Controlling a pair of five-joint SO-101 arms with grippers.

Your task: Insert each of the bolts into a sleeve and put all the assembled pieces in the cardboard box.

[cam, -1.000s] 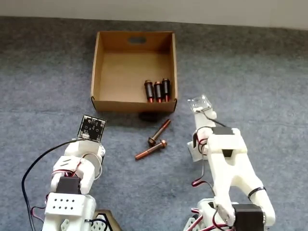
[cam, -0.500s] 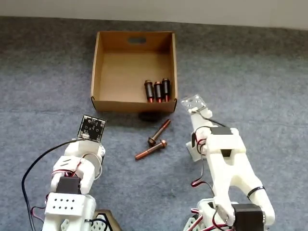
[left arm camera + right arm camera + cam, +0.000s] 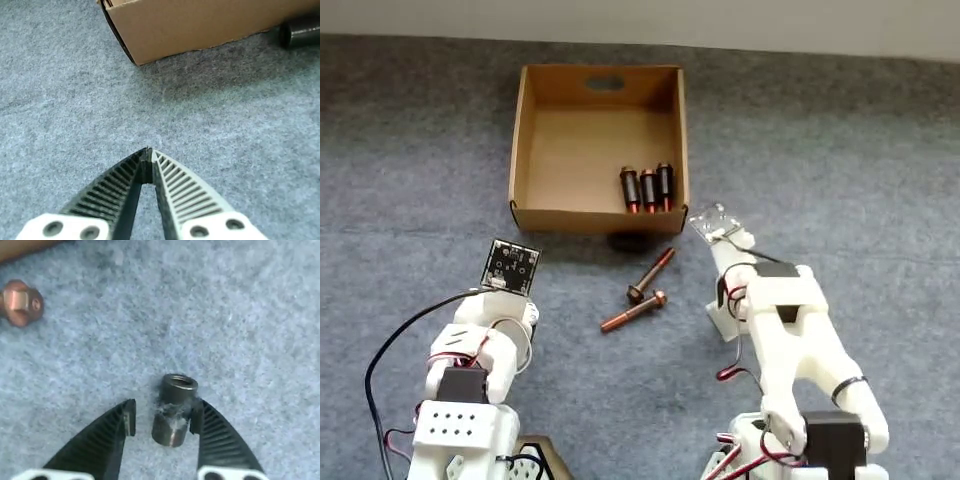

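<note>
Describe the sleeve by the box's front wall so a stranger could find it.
Find the cardboard box on the grey carpet. Between its front wall and the two loose bolts lies a sleeve. It is all dark; the three pieces inside the box show copper.

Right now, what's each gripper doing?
Left gripper: shut, empty.
Right gripper: open, jaws either side of a sleeve, not yet clamped.

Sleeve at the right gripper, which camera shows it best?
The right wrist view: the sleeve lies on its side between the right gripper's open fingers, bore visible. In the high view that gripper hides it; the left wrist view faces the cardboard box.
</note>
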